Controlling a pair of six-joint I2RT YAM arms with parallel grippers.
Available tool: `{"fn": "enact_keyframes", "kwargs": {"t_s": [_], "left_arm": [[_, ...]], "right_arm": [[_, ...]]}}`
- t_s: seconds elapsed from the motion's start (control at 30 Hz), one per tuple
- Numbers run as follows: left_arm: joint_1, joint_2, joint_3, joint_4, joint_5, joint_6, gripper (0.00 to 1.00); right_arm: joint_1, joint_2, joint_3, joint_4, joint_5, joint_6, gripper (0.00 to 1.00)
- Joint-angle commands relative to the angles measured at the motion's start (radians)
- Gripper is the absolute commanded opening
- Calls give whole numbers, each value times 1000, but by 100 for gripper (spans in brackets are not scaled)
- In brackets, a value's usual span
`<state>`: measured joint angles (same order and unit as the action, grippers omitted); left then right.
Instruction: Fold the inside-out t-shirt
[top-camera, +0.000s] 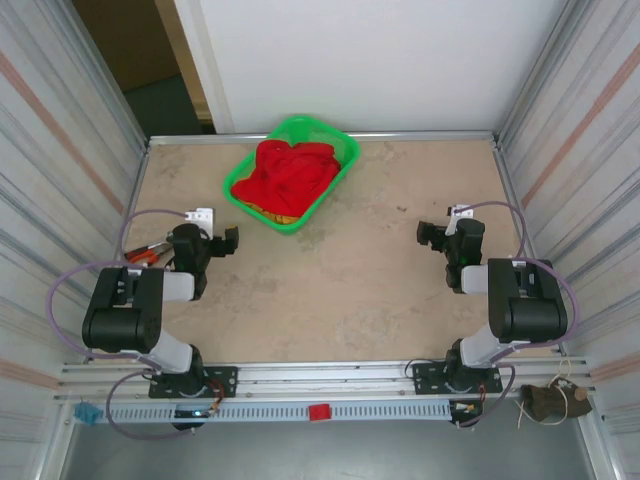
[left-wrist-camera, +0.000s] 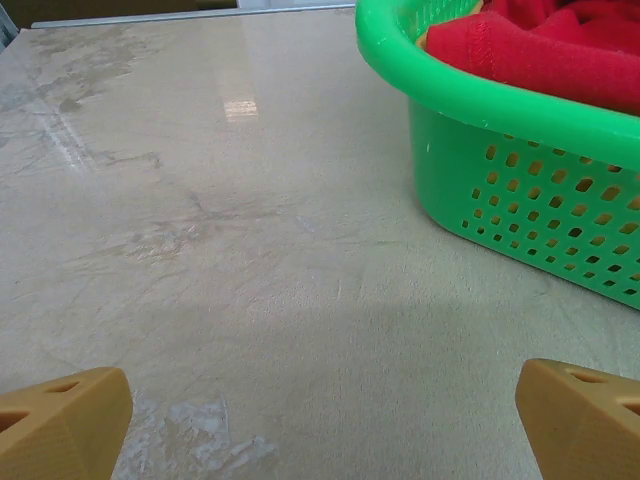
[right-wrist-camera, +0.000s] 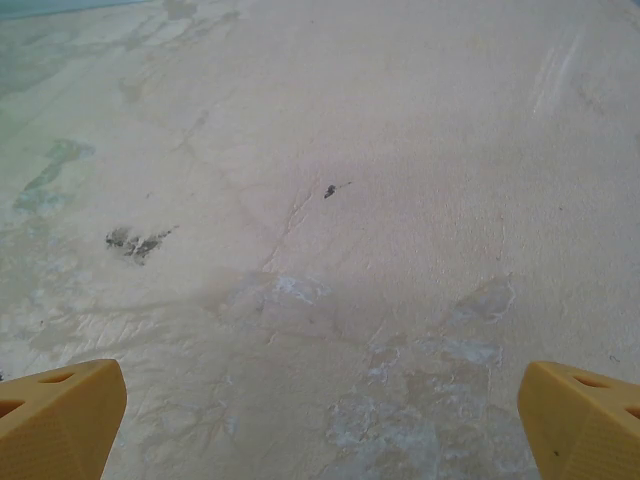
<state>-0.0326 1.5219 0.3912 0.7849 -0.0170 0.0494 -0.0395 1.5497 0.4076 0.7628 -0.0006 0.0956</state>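
Shirt: The red t-shirt (top-camera: 288, 172) lay bunched in a heap inside the green basket (top-camera: 262, 214), at the far side of the desk (top-camera: 340, 300) and left of centre. None of it rested on the desk.
Other cloth: A sliver of orange-yellow cloth (top-camera: 284, 215) showed under the red at the basket's near end.
Step in hand: Folding looked not yet begun. The first job appeared to be lifting the shirt out of the basket.
Doing it well: The left arm seemed the better placed for the reach. It would do best to come down from above and pinch a high fold of red only, staying clear of the rim and the cloth below. It should then carry the shirt to the open middle of the desk, where both arms could spread it flat.
Risk: A deep grab could drag the second cloth along or tip the light basket.
Left fingers (left-wrist-camera: 60, 420): Spread fully apart, holding and touching nothing, low over bare desk, with the basket near, ahead and to their right.
Right fingers (right-wrist-camera: 60, 415): Likewise wide apart and empty, over bare desk, well apart from the basket.
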Motion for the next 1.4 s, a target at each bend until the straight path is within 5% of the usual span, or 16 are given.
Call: {"fn": "enact_keyframes", "kwargs": {"t_s": [0.0, 1.13, 1.37], "left_arm": [[4, -9, 21, 3, 16, 17, 99], [28, -36, 50, -64, 72, 7, 99], [34, -205, 149, -336, 10, -28, 99]], "right_arm": [[0, -11, 10, 17, 11, -7, 99], [-7, -16, 8, 21, 8, -1, 99], [19, -284, 160, -395, 181, 49, 99]]}}
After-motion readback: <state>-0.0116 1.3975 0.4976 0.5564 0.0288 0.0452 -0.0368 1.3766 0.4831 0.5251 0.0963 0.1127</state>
